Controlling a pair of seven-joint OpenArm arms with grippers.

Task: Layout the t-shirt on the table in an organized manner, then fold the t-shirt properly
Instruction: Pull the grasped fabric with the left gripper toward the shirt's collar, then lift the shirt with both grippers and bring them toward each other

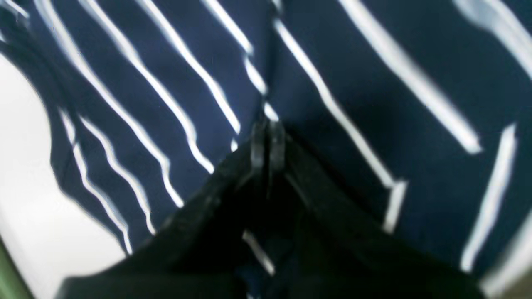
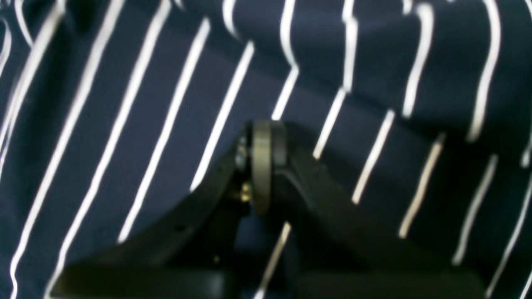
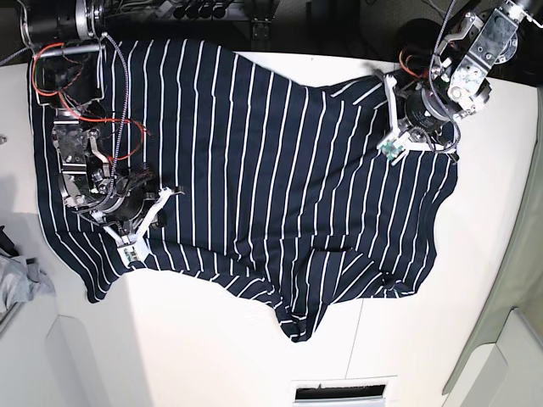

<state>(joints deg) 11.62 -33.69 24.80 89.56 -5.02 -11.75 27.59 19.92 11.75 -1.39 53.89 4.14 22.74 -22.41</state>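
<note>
The dark navy t-shirt (image 3: 271, 170) with thin white stripes lies spread over the white table (image 3: 195, 348), with rumpled edges at the front. It fills the left wrist view (image 1: 374, 104) and the right wrist view (image 2: 124, 124). My left gripper (image 1: 267, 141) is shut, and creases in the fabric run to its tips; in the base view it sits at the shirt's far right part (image 3: 394, 123). My right gripper (image 2: 262, 158) is shut, pads together, low over flat fabric; in the base view it is over the shirt's left part (image 3: 157, 203).
A small grey cloth (image 3: 19, 280) lies at the table's left edge. A rectangular slot (image 3: 344, 392) is at the front edge. Bare table shows at the left in the left wrist view (image 1: 25, 174). Red cables (image 3: 93, 123) hang along the right arm.
</note>
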